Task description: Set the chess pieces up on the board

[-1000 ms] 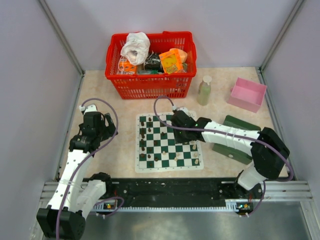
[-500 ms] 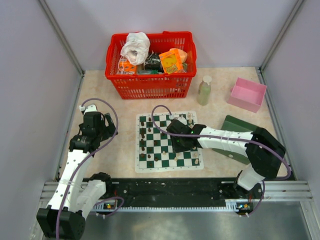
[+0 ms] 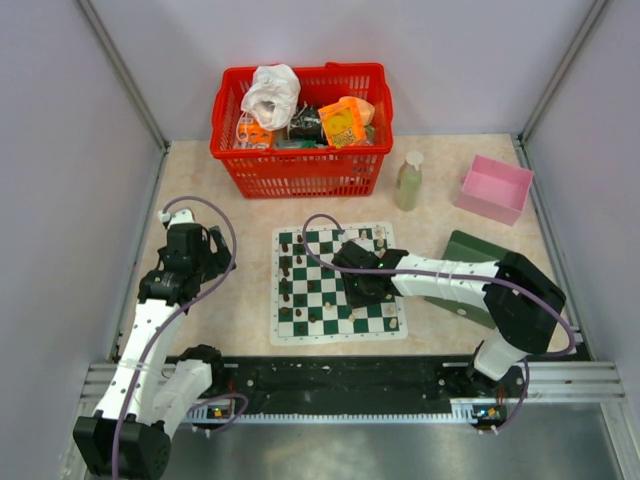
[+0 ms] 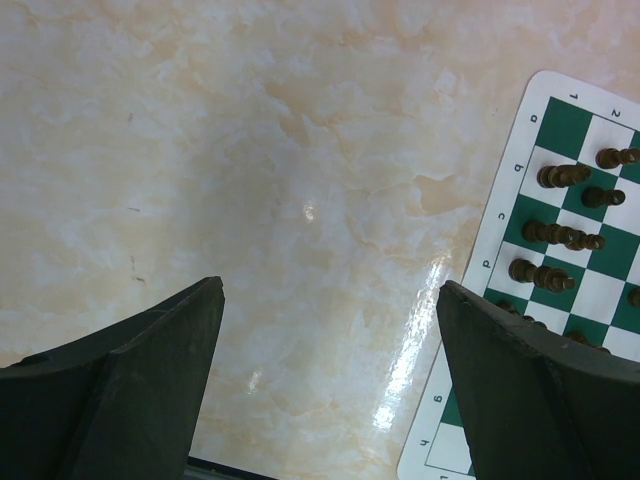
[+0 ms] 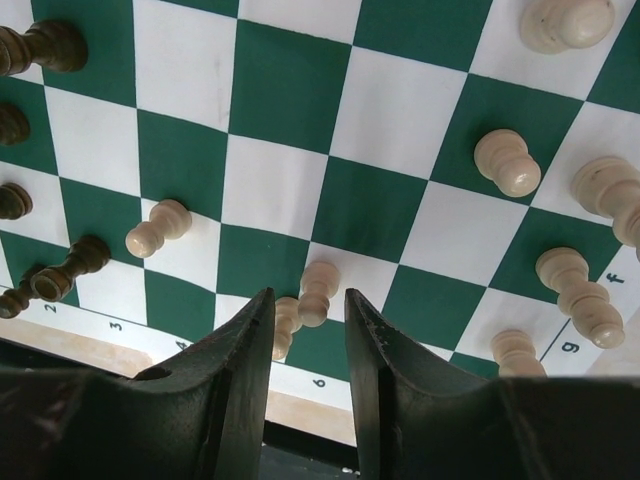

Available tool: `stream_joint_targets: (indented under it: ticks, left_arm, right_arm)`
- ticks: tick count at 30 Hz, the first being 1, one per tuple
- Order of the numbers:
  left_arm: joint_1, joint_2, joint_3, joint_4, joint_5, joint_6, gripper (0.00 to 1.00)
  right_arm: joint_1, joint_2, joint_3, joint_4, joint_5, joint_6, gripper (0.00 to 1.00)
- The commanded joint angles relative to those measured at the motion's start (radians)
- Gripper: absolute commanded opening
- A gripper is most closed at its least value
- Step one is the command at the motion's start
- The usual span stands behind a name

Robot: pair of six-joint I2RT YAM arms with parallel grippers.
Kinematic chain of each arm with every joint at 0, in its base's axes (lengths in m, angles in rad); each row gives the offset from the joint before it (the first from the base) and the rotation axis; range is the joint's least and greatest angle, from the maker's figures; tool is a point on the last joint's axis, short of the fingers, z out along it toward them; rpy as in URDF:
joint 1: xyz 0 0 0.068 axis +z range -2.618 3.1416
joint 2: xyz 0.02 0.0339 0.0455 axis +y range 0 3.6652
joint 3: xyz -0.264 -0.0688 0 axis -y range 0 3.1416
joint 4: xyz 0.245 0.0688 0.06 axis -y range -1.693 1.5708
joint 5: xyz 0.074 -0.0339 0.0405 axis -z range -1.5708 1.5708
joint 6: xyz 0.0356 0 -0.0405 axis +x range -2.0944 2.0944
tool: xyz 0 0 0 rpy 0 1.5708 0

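**Chess set-up in progress:** The right end effector (image 5: 309, 292) is hanging low over the middle of the board (image 3: 320, 337), its black fingers (image 5: 235, 380) standing only a narrow gap apart. A cream pawn (image 5: 318, 293) is showing in that gap just past the tips. A second pawn (image 5: 286, 325) is peeking out beside one finger. Whether either is being pinched cannot be told from here.

The board is lying flat on the marbled cream desk (image 4: 250, 150), in front of a red basket (image 3: 300, 170) and between the two arms. It is a mat of dark green and white checks, with a white border carrying printed letters and numbers.

The chess pieces (image 5: 508, 163) are standing on it, small turned figurines, each smaller than one square. The dark brown ones (image 4: 563, 235) are lining up mostly along the board's left side. The cream ones (image 3: 391, 322) are gathering toward its right.

The left end effector (image 4: 330, 288) is hanging over the desk just left of the board, its fingers spread wide apart.

Behind the board on the right, a bottle (image 3: 408, 180) is standing near a pink box (image 3: 495, 188). The right arm is reaching across a dark green box (image 3: 478, 246).
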Motion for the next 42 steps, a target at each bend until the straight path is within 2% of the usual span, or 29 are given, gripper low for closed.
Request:
stream_joint_targets:
  ticks: [1,12,19,29,42]
  left_arm:
    - [-0.001,-0.018,-0.002,0.037,0.003,0.004,0.93]
    - [0.0,-0.013,-0.004,0.037,0.003,0.004,0.93]
    - [-0.001,-0.013,-0.004,0.035,0.001,0.004,0.93]
    - [-0.001,-0.009,-0.001,0.037,0.004,0.004,0.93]
    - [-0.001,-0.009,-0.004,0.037,0.006,0.006,0.93]
  right_arm:
    - [0.011,0.014,0.023,-0.012,-0.01,0.012,0.34]
    - [0.011,0.022,0.027,-0.017,-0.011,0.012,0.26]
    - [0.011,0.008,0.03,-0.026,0.009,0.012,0.14]
    - [0.008,-0.084,0.026,-0.052,0.186,0.041,0.13]
    - [-0.023,-0.027,0.007,-0.082,0.207,0.069,0.13]
